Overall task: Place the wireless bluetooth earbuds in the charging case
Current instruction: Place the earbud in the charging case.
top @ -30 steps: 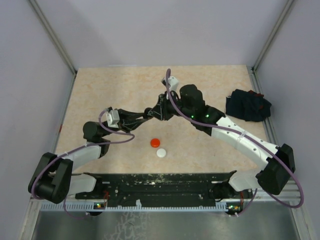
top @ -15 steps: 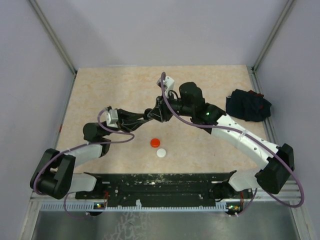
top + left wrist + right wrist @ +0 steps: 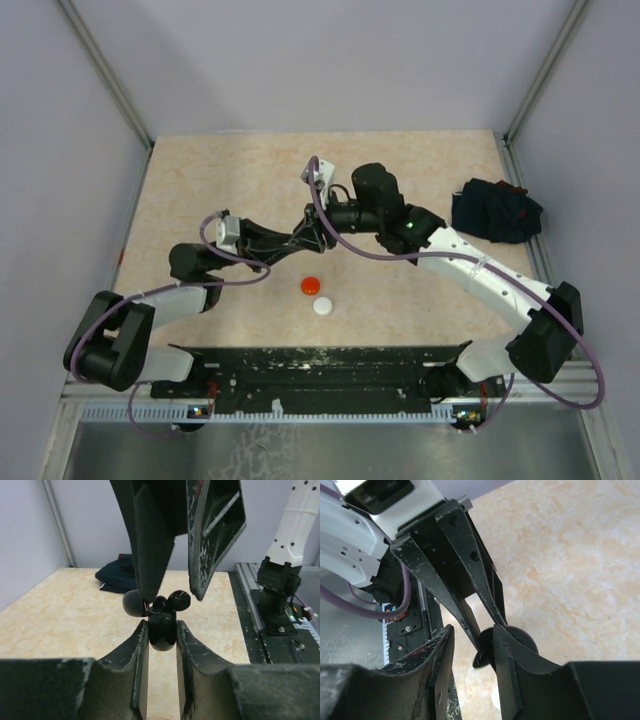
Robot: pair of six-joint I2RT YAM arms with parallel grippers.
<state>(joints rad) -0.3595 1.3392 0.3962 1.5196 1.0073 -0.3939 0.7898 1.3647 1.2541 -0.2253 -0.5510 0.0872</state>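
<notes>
Holds the glossy black charging case (image 3: 162,636) clenched in the left tool (image 3: 161,626), raised off the surface (image 3: 200,180) near its middle. Has the right tool (image 3: 173,598) reaching nearly level at it from the right, released, fingers parted to either side of the black earbuds (image 3: 178,600), rounded lumps at the case's top; cannot tell how deep. Shows a red disc (image 3: 311,286) and a white disc (image 3: 322,306) just beside each other on the surface nearer the bases, and a dark cloth bundle (image 3: 495,212) well apart by the right edge.
</notes>
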